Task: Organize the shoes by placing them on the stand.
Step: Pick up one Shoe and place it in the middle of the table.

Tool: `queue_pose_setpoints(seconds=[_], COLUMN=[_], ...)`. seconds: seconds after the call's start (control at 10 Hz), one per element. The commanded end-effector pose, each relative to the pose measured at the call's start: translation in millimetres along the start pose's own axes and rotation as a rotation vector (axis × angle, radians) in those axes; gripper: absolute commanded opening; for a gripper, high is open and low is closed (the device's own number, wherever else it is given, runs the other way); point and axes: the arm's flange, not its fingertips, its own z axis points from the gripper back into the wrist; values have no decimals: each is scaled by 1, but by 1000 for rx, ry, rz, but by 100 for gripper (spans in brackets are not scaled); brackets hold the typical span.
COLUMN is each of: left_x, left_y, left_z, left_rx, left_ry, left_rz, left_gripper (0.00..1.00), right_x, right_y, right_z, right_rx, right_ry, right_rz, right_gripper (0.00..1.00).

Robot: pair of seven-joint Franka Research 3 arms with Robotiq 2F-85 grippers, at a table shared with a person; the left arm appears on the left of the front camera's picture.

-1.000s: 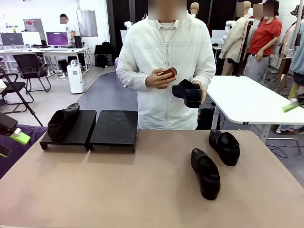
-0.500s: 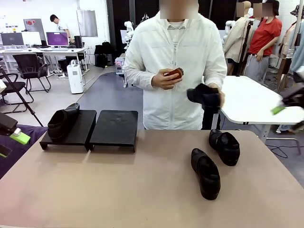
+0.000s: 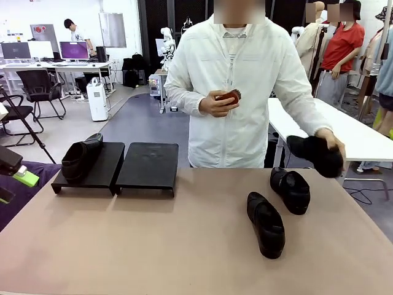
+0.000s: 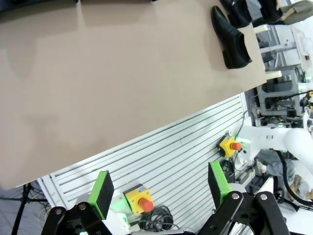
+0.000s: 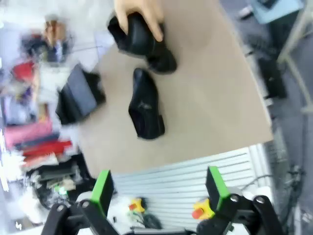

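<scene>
The black stand (image 3: pixel 147 165) sits at the table's far left, with one black shoe (image 3: pixel 81 157) on its left panel. Two shoes lie on the tabletop at the right, one nearer me (image 3: pixel 265 224) and one farther back (image 3: pixel 290 189). A person's hand holds another shoe (image 3: pixel 316 155) low over the far right edge. In the right wrist view that held shoe (image 5: pixel 134 32) is above a lying shoe (image 5: pixel 145 105). My left gripper (image 3: pixel 13 186) hangs open off the table's left side, and its wrist view (image 4: pixel 160 188) shows nothing between the fingers. My right gripper (image 5: pixel 159 190) is open and empty, high above the table.
The person stands at the far side and holds a brown brush (image 3: pixel 228 96) in the other hand. The tan tabletop (image 3: pixel 153 239) is bare in the middle and front. A white table (image 3: pixel 362 138) stands behind on the right. The left wrist view also shows a shoe (image 4: pixel 232 36) near the table's edge.
The person has stepped right and lowered the held shoe from chest height to the table's far right edge. The shoes on the table and stand have not moved.
</scene>
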Motion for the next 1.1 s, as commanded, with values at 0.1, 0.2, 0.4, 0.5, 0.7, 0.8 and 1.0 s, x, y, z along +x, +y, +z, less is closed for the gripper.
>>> queue_pose_setpoints(seconds=[0.1, 0.2, 0.4, 0.5, 0.7, 0.8, 1.0], left_x=[-1, -1, -1, -1, -1, -1, -1], left_y=[2, 2, 2, 2, 2, 2, 2], left_z=[2, 2, 2, 2, 2, 2, 2], left_rx=[-17, -17, -17, -17, -17, -17, -17], left_ry=[1, 1, 1, 1, 1, 1, 1], left_rz=[-12, -12, -12, -12, -12, -12, -12], left_gripper=[100, 100, 100, 100, 100, 100, 100], right_x=[-15, -23, -32, -34, -34, -30, -13], right_y=[-33, -43, -53, -54, -44, -29, 26], right_z=[26, 33, 38, 38, 30, 16, -50], right_rx=[-23, -17, -8, -5, -29, -38, -117], right_ry=[-69, -78, -92, -91, -67, -37, 80], right_rz=[-150, -160, -166, -162, -135, -85, 50], right_gripper=[100, 100, 100, 100, 100, 100, 100])
